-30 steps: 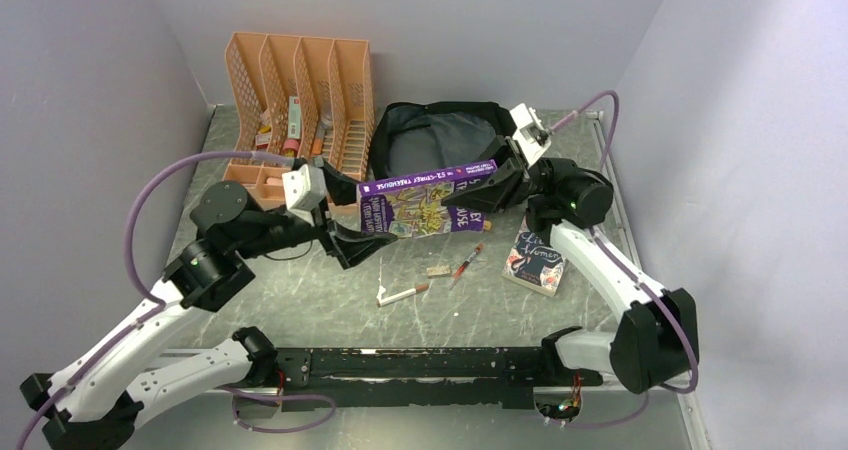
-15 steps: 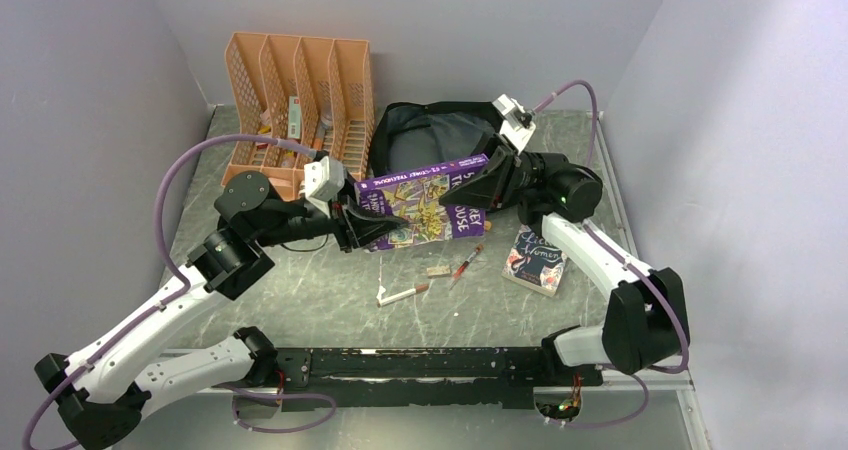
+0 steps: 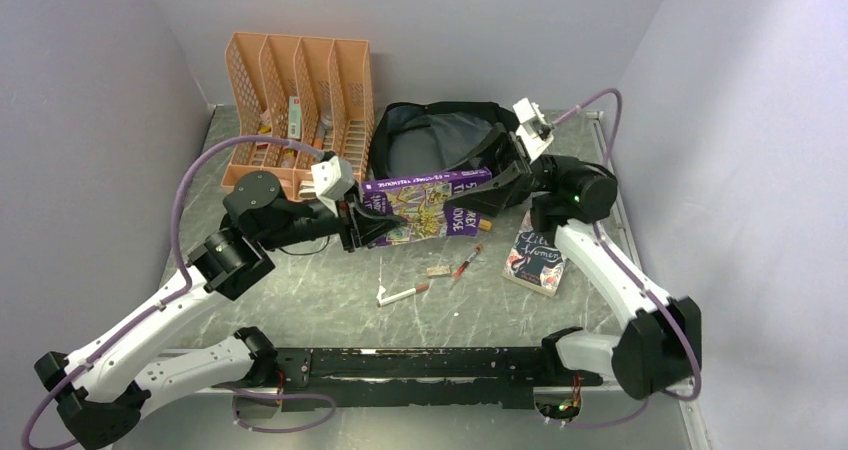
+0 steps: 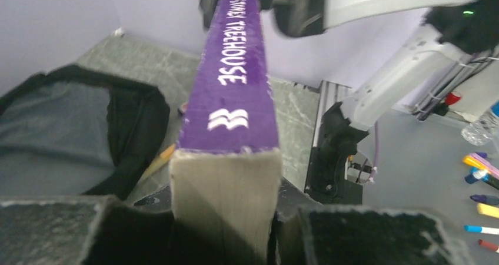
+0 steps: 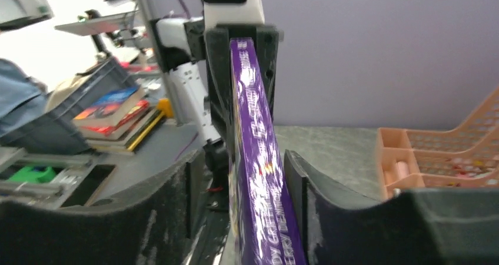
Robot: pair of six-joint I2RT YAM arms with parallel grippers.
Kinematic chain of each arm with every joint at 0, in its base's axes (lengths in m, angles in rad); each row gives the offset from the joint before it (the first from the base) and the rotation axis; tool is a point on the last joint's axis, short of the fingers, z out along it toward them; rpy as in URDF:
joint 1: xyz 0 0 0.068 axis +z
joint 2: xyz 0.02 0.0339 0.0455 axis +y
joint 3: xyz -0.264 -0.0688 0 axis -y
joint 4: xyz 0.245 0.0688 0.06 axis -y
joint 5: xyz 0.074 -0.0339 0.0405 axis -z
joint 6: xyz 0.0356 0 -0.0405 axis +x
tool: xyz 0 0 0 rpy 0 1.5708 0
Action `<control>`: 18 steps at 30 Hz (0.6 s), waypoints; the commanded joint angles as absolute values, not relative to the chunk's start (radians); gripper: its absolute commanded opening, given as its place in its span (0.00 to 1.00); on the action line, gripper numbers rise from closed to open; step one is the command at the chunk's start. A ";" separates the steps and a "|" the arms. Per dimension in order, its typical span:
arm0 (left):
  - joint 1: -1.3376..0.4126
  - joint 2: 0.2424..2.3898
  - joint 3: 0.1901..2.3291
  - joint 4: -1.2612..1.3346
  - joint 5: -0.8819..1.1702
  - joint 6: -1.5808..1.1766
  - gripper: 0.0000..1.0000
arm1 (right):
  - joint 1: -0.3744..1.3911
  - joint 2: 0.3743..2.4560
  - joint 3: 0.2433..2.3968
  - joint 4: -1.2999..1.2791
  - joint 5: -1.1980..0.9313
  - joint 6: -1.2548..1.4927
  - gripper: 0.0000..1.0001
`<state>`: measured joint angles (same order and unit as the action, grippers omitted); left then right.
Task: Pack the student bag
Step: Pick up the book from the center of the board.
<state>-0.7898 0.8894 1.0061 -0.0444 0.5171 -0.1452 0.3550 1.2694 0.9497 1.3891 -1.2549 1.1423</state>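
My left hand (image 3: 362, 220) is clenched on the left end of the purple book (image 3: 425, 202), which is held spine-up over the worktop (image 3: 320, 270) at frame centre. My right hand (image 3: 481, 184) straddles the book's other end, released, with a gap showing beside one finger. The bag (image 3: 440, 138) lies open just behind the book, upper centre.

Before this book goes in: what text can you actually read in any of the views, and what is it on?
"TREEHOUSE": spine of the purple book, left wrist view. "STOREY" comes before it, and the start is cut off.
"Little Women": cover of the small dark book, in cursive and only just legible.
Purple book's front cover: lettering only partly readable, including "HOUSE".
Labels in the orange organiser: too small to read.
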 commanded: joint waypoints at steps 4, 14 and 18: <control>-0.781 0.910 1.079 -0.253 0.171 -0.089 0.05 | 0.345 1.048 1.002 0.402 -0.864 0.310 0.69; -0.725 0.969 1.054 -0.351 -0.109 -0.159 0.05 | 0.343 1.125 1.071 0.041 -0.268 0.291 0.68; -0.686 0.988 1.028 -0.380 -0.168 -0.196 0.05 | 0.345 1.313 1.225 -0.149 -0.213 0.273 0.68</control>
